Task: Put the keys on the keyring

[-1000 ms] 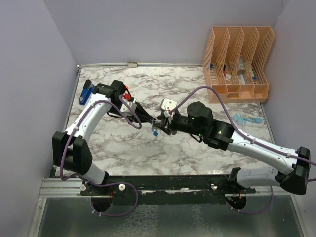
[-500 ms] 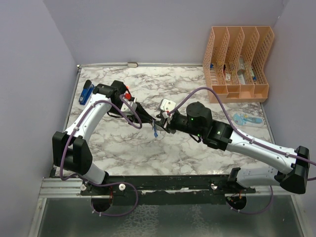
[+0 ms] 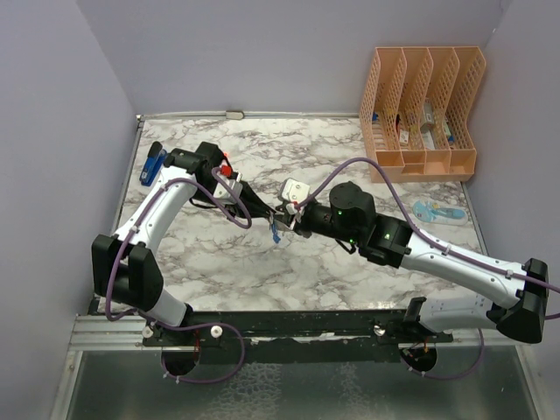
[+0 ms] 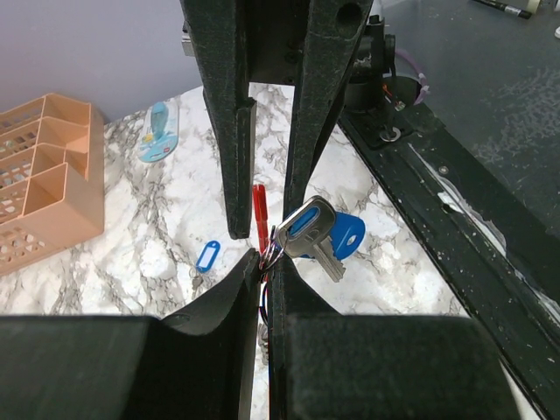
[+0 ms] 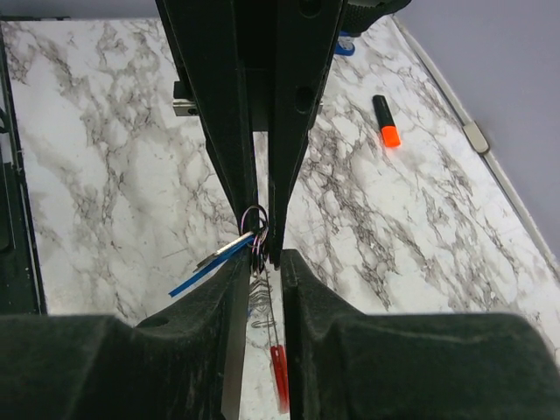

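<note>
marbled counter is seen running back from the black rail at its near edge, where both arms are bolted. over its middle the two hands are brought tip to tip, raised off the surface. the left hand is pinched almost fully together on the thin wire of the keyring. the keys, one all silver and one with a blue head as far as can be made out, are already hung from that wire just beside the left fingertips. the right hand is set about the same wire from the opposite side. only a narrow gap is shown between its fingers, with the ring's red loop seen through it, and whether anything is actually gripped cannot be told. the step in hand is judged to be the seating of a key on the ring, with the ring steadied by the left. next, a firm pinch by the right is likely called for, then a short slide along the wire without the ring being twisted out of the left grip. beyond, a small blue tag-like piece is seen loose on the counter; whether it is another key cannot be told. farther back an orange-capped marker and a peach file rack are seen.
</note>
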Controlling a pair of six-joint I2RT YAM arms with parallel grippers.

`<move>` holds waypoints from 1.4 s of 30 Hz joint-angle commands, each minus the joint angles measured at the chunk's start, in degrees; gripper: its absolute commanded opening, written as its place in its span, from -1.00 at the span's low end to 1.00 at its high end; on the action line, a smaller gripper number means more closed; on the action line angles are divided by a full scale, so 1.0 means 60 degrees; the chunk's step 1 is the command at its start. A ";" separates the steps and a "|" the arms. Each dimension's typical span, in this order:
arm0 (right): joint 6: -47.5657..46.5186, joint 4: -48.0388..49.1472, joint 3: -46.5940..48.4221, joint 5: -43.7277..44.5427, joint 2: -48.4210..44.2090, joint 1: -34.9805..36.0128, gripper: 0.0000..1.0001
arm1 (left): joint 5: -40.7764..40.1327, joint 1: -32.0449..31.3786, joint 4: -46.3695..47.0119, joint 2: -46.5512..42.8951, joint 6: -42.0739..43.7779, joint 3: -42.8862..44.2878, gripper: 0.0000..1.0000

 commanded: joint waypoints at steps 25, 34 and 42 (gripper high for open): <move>-0.0532 0.0465 -0.0025 0.0353 -0.0258 0.0033 -0.49 | 0.1492 -0.0325 -0.0138 -0.0443 -0.0126 -0.0368 -1.00; -0.0468 0.0458 0.0140 0.0068 -0.0063 0.0032 -0.46 | 0.1495 -0.0444 -0.0130 -0.0257 -0.0160 -0.0251 -1.00; -0.0536 0.0381 0.0238 -0.0004 0.0150 0.0026 -0.98 | 0.1467 -0.0477 -0.0153 -0.0350 -0.0187 -0.0329 -1.00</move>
